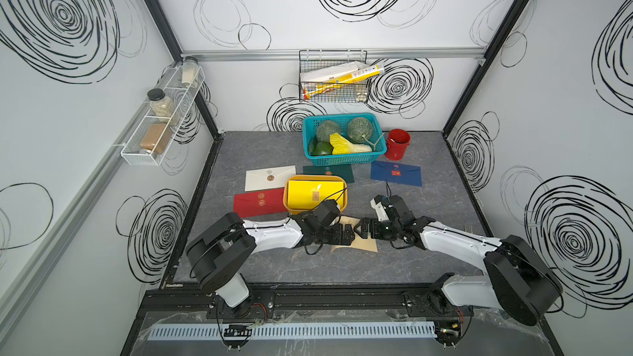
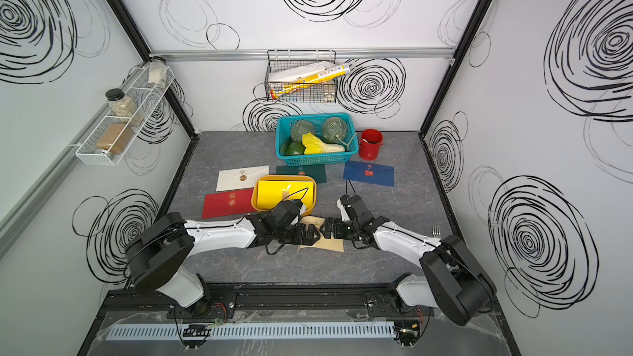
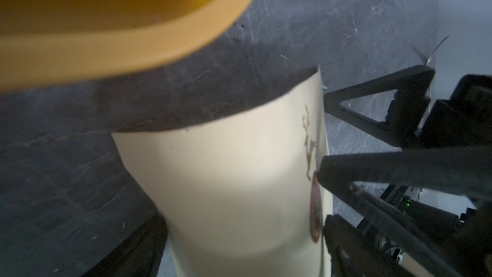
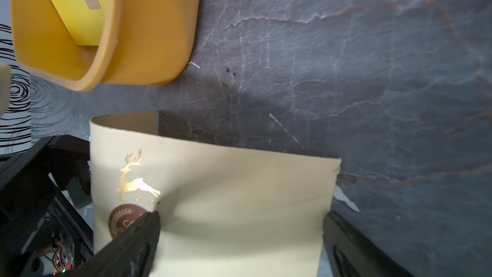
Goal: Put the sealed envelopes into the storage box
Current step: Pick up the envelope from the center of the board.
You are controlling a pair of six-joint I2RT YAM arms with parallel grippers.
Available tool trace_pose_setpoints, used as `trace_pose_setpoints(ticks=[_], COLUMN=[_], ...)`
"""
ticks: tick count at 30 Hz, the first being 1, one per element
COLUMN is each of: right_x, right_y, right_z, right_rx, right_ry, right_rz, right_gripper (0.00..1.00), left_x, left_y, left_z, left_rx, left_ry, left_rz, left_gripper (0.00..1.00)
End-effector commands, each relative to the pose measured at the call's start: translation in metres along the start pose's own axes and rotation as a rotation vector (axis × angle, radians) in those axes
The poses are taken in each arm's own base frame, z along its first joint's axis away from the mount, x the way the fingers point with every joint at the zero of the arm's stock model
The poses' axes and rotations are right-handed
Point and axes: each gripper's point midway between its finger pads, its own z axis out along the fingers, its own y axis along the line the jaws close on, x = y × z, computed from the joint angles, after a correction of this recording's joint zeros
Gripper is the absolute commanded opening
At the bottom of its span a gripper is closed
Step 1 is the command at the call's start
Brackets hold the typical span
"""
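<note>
A beige envelope (image 1: 358, 246) (image 2: 330, 245) with a gold deer and a brown seal lies front centre, bowed upward. My left gripper (image 1: 350, 234) (image 3: 245, 231) and right gripper (image 1: 362, 231) (image 4: 241, 221) face each other over it, both open. The beige envelope (image 3: 226, 182) (image 4: 226, 195) spans each pair of fingers, its edges against them. The orange storage box (image 1: 317, 177) (image 2: 286, 177) (image 3: 133, 57) (image 4: 149, 35) just behind holds a yellow envelope (image 1: 308, 193). White (image 1: 267, 179), red (image 1: 257, 202), dark green (image 1: 339, 171) and navy (image 1: 395, 173) envelopes lie flat around it.
A teal basket (image 1: 342, 160) of vegetables and a red bucket (image 1: 397, 147) stand at the back. A fork (image 1: 469, 228) lies near the right edge. A wire rack (image 1: 334, 80) hangs on the back wall, a spice shelf (image 1: 161, 121) on the left wall.
</note>
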Motion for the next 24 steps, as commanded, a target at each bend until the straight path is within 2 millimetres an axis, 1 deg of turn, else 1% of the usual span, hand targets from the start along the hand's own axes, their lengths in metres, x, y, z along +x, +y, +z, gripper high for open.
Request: trace_pose_setpoints(ticks=[1, 8, 11, 14, 17, 21, 23, 24], right_x=[0.048, 0.041, 0.033, 0.021, -0.001, -0.041, -0.056, -0.061], right_y=[-0.028, -0.022, -0.020, -0.017, -0.011, 0.001, 0.009, 0.015], right_z=[0.007, 0.006, 0.002, -0.007, -0.023, -0.047, -0.052, -0.052], right_rx=[0.077, 0.061, 0.076, 0.101, 0.128, 0.115, 0.106, 0.087], right_ry=[0.171, 0.155, 0.136, 0.107, 0.061, -0.028, -0.056, -0.057], right_rz=[0.038, 0.008, -0.014, -0.060, -0.124, -0.220, -0.310, -0.377], right_gripper=[1.00, 1.00, 1.00, 1.00, 1.00, 1.00, 0.98, 0.95], left_x=[0.041, 0.042, 0.042, 0.043, 0.044, 0.045, 0.044, 0.044], left_y=[0.044, 0.052, 0.056, 0.061, 0.065, 0.068, 0.068, 0.068], left_z=[0.013, 0.014, 0.012, 0.010, 0.010, 0.009, 0.008, 0.009], left_rx=[-0.153, -0.189, -0.207, -0.224, -0.239, -0.247, -0.246, -0.246], left_ry=[0.136, 0.132, 0.122, 0.120, 0.122, 0.116, 0.113, 0.112], left_rz=[-0.021, -0.026, -0.025, -0.024, -0.018, -0.017, -0.014, -0.013], left_gripper=[0.99, 0.91, 0.90, 0.89, 0.89, 0.88, 0.88, 0.88])
